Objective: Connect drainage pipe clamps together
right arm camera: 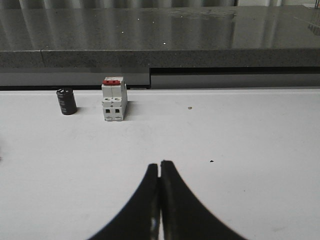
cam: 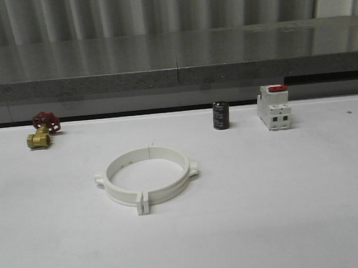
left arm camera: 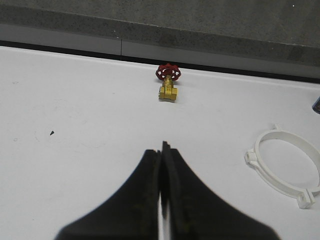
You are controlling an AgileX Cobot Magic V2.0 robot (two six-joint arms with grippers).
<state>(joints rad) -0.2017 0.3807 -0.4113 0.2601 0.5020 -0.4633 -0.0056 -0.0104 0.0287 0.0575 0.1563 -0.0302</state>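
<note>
Wide bare surface [cam: 284, 212] is seen in front of the joined drainage pipe clamps [cam: 147, 175] and to both sides of them. The back edge is occupied by three obstacles, well apart from the ring: a brass valve [cam: 42, 130] at the left, a black cylinder [cam: 221, 115] and a white breaker [cam: 274, 107] at the right.

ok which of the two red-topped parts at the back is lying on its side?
The brass valve with the red handwheel, back left. The white breaker stands upright.

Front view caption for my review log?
Two clamps form a closed ring mid-table; valve, capacitor and breaker behind.
</note>
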